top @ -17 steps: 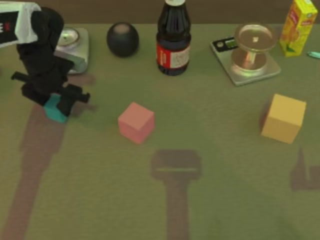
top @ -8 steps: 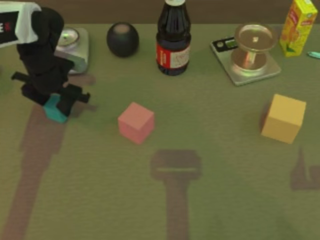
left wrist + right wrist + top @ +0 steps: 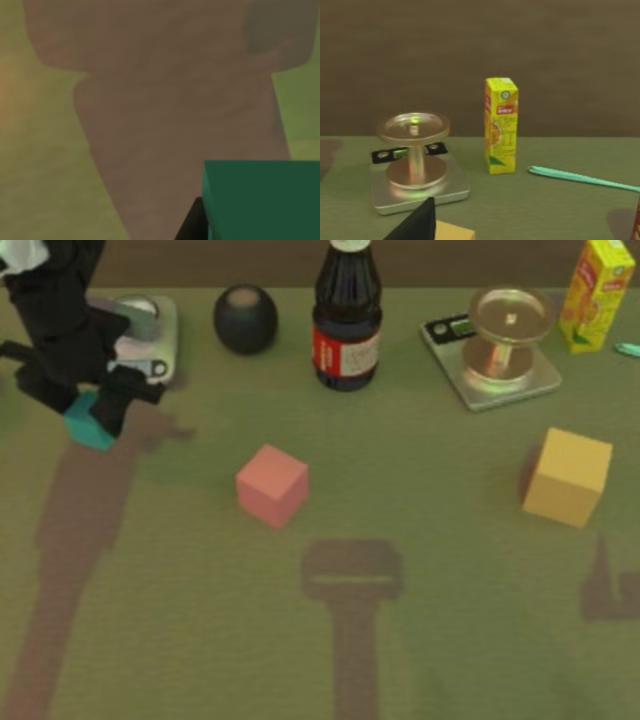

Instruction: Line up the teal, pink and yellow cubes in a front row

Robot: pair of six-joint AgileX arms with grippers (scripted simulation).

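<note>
My left claw [image 3: 95, 415] grips the teal cube [image 3: 88, 427] clear of the table's back-left corner, ready for carrying toward the front row.

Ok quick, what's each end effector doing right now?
Left end effector: closed on the teal cube, lifted at the table's left.
Right end effector: out of the top view; state cannot be told.

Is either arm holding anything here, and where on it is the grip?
The left pincer, at the table's far left, holds the teal cube by opposite side faces. The right arm is out of the top view and holds nothing visible.
</note>
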